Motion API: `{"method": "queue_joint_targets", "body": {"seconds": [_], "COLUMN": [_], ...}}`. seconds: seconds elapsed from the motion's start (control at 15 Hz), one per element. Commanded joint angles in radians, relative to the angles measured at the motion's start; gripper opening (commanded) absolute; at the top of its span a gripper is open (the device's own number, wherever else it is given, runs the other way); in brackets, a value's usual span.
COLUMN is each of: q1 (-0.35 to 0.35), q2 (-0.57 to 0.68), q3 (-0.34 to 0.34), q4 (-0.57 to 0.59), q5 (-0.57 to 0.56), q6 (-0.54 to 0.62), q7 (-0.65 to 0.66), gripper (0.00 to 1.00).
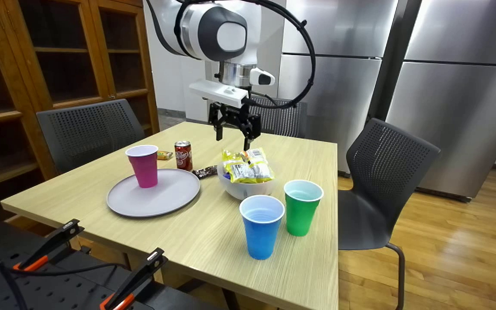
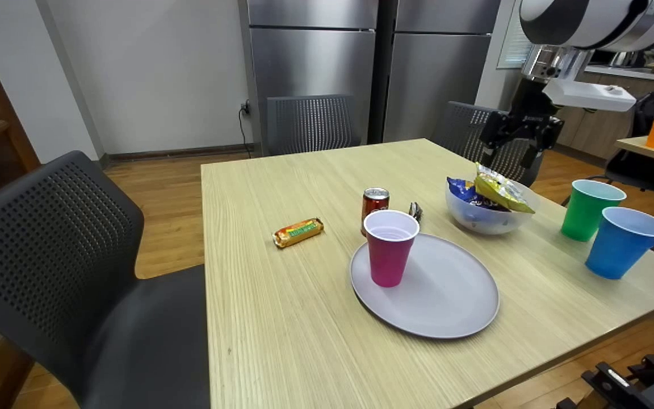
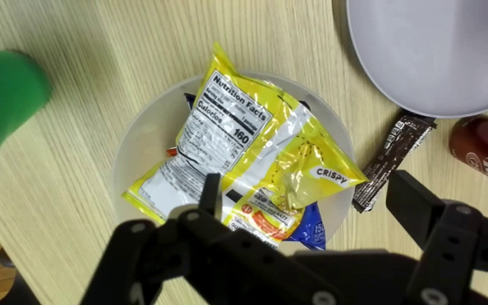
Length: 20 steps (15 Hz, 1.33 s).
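Note:
My gripper hangs above the table with its fingers spread wide and nothing between them. Closest beneath it is a whitish bowl, heaped with snack bags. On top lies a yellow bag, sticking out past the rim; under it a blue bag shows partly. In the wrist view one finger overlaps the yellow bag and the other is over bare wood beside the bowl, but no contact is visible. A dark brown wrapped bar rests on the table between the bowl and a grey plate.
A magenta cup stands on the plate. Near it are a dark red soda can and a gold-wrapped bar. Green and blue cups stand by the bowl. Chairs surround the table.

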Motion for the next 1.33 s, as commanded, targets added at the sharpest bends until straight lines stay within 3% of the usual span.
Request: {"method": "queue_joint_targets", "body": {"seconds": [0.0,1.27], "q1": [0.020,0.015], "q2": [-0.083,-0.246], "q3": [0.007,-0.133], "q4": [-0.090,-0.427], "q5": [0.002,-0.183], "q6": [0.036,0.218], "q7": [0.020,0.093], "gripper": [1.00,1.00]}}
